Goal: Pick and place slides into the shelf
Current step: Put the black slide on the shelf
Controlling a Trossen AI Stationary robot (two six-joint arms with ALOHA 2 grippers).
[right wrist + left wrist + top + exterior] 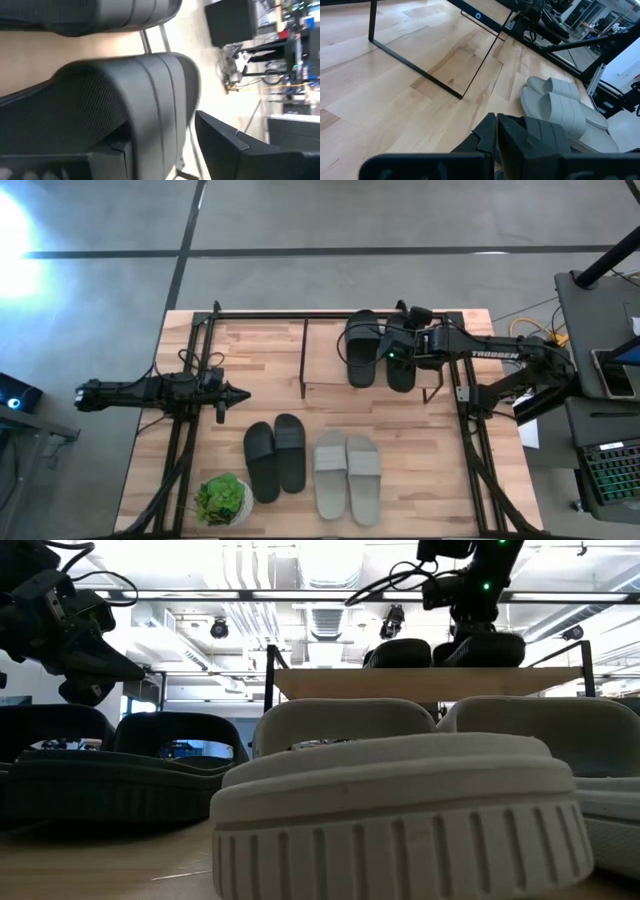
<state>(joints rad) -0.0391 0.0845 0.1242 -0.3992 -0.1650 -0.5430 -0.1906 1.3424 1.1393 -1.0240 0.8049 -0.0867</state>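
Note:
A black slide (400, 370) lies sole down on the shelf's (325, 375) wooden top board, beside its mate (360, 348). My right gripper (388, 354) reaches over it from the table's right, open. In the right wrist view the strap (125, 100) fills the space between the fingers, and a thin gap shows beside one finger (230, 145). A second black pair (275, 458) and the light grey pair (348, 475) sit on the tabletop near its front edge. My left gripper (238, 393) hovers shut, left of the shelf.
A green potted plant (222, 500) stands at the near left corner. The shelf's thin black frame (420, 70) stands on the table under the board. Bare wood lies between the shelf and the two pairs on the table. A desk with a laptop stands right of the table.

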